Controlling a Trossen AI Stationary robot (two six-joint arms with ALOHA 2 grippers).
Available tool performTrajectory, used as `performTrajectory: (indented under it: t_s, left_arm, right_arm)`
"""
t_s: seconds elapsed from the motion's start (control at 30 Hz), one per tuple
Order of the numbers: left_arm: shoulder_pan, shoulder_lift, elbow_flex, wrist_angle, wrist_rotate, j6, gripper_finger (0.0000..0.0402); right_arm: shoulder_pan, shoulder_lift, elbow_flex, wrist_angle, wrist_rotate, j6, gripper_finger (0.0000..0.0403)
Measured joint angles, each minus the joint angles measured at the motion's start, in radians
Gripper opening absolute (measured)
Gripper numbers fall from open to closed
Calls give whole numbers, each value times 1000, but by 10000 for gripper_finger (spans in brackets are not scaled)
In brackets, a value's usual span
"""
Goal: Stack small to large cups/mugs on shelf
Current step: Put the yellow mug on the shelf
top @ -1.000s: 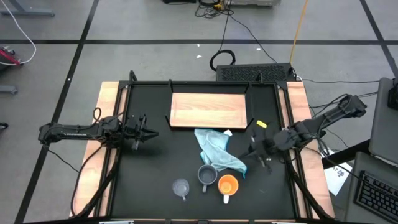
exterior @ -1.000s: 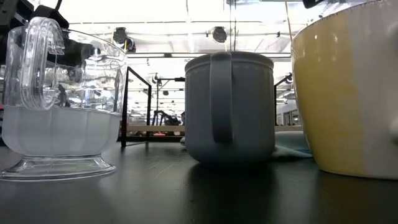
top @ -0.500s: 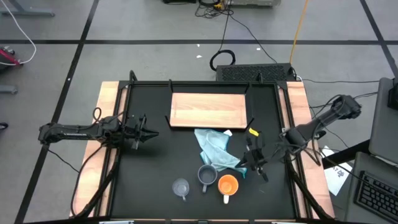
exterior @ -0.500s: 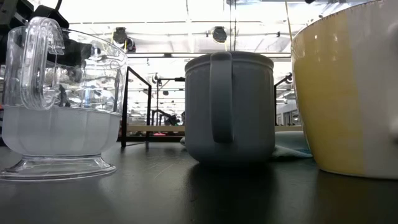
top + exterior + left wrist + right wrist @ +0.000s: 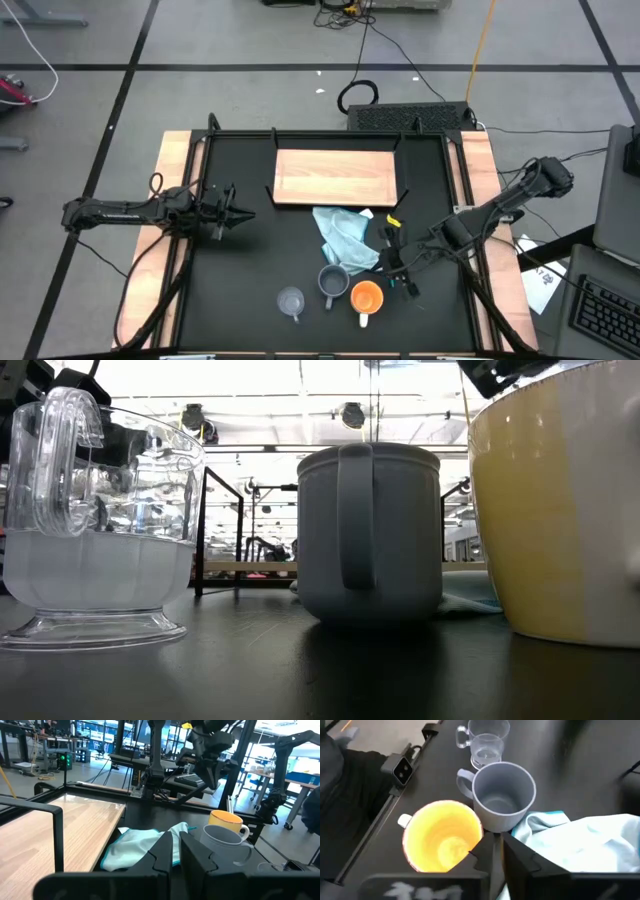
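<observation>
The orange mug (image 5: 367, 298), the grey-blue mug (image 5: 333, 283) and the clear glass cup (image 5: 291, 301) stand upright in a row near the table's near edge. They also show in the right wrist view: orange mug (image 5: 442, 842), grey-blue mug (image 5: 502, 795), glass cup (image 5: 487, 742). The wooden shelf (image 5: 336, 176) lies flat at the far middle. My right gripper (image 5: 392, 265) is shut, above and just right of the orange mug, by the cloth's edge. My left gripper (image 5: 235, 212) is shut and waits at the table's left.
A light blue cloth (image 5: 345, 240) lies crumpled between the shelf and the mugs, its near edge against the grey-blue mug. Black frame rails run along the table's sides. Bare black tabletop lies left of the glass cup and right of the orange mug.
My right gripper has moved toward the table's left and near edge, from beside the cloth's right side toward the orange mug. The mugs, cup and cloth have stayed where they were.
</observation>
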Motion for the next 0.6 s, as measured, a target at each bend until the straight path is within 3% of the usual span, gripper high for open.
performTrajectory:
  t_s: [0.2, 0.37, 0.6]
  left_arm:
    - [0, 0, 0, 0, 0, 8, 33]
    - [0, 0, 0, 0, 0, 8, 33]
    - [0, 0, 0, -2, 0, 10, 33]
  right_arm:
    - [-16, 17, 0, -13, -6, 47, 120]
    - [-63, 22, 0, -13, -115, 131, 182]
    - [-100, 25, 0, -62, -151, 191, 212]
